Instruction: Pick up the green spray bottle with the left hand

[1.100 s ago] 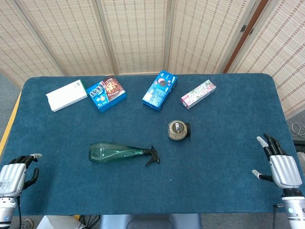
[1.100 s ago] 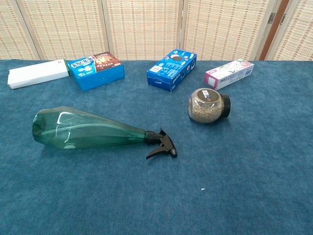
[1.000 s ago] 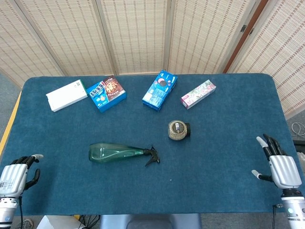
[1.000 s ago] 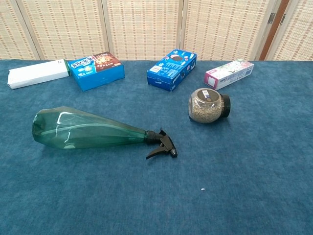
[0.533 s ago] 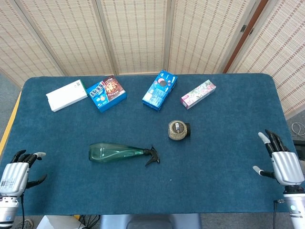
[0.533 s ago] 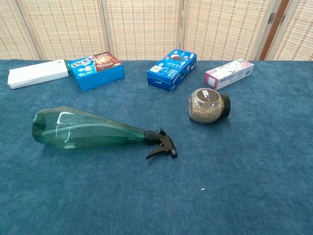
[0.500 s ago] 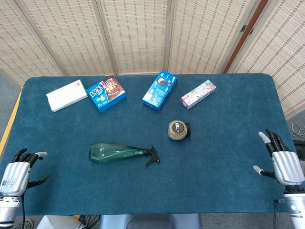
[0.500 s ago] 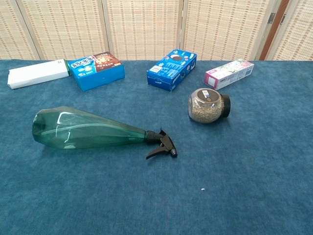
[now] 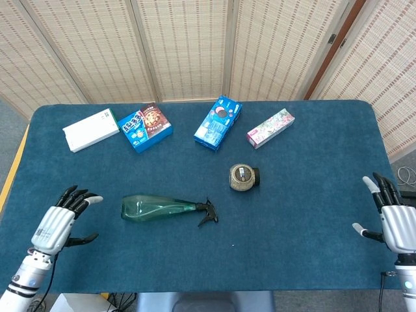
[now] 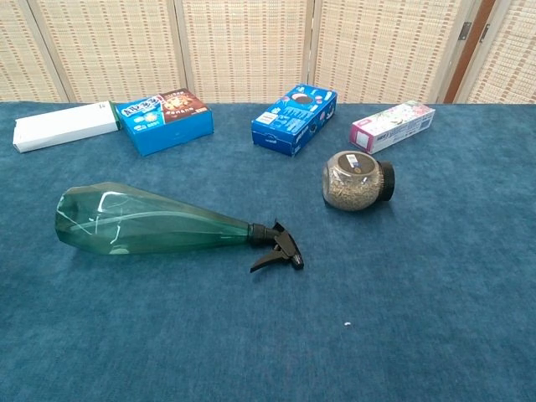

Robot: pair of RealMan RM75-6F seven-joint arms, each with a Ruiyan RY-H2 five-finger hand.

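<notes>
The green spray bottle [image 9: 158,208] lies on its side mid-table, its wide base to the left and its black trigger head [image 9: 208,212] to the right; the chest view shows the bottle [image 10: 142,221] the same way. My left hand [image 9: 58,224] hovers over the table's near left part, well left of the bottle's base, fingers spread and empty. At the table's right edge my right hand [image 9: 396,221] is open, with nothing in it. Neither hand appears in the chest view.
A glass jar [image 9: 244,177] lies on its side right of the bottle. Along the far side stand a white box [image 9: 90,130], a blue snack box [image 9: 145,127], a blue cookie box [image 9: 218,122] and a pink carton [image 9: 270,128]. The blue table cloth [image 9: 299,214] covers the table top.
My left hand has opened its fingers and moved up and right onto the table, toward the bottle. The right hand has drifted slightly right. The bottle has not moved.
</notes>
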